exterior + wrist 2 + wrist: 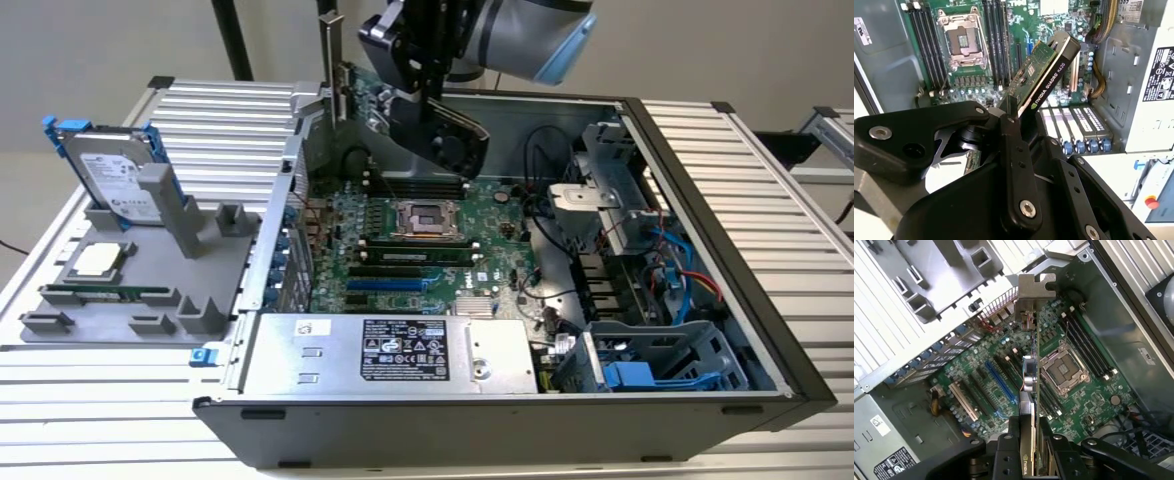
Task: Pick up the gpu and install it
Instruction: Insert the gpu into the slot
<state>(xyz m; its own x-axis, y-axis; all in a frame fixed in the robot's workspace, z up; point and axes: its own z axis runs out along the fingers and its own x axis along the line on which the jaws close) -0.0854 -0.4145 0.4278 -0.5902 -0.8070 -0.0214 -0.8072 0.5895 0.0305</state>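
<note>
My gripper is shut on the gpu, a card with a black shroud and fan, and holds it tilted above the open computer case. Its silver bracket points up at the exterior view's left. In the second wrist view the gpu shows its green board and black edge, and it slants out from the fingers over the motherboard. Seen edge-on in the first wrist view, the gpu hangs over the expansion slots between my gripper and its bracket.
A grey fixture tray at the exterior view's left holds a hard drive with a blue frame, a processor and a memory stick. Inside the case are the processor socket, a power supply, cables and a drive cage.
</note>
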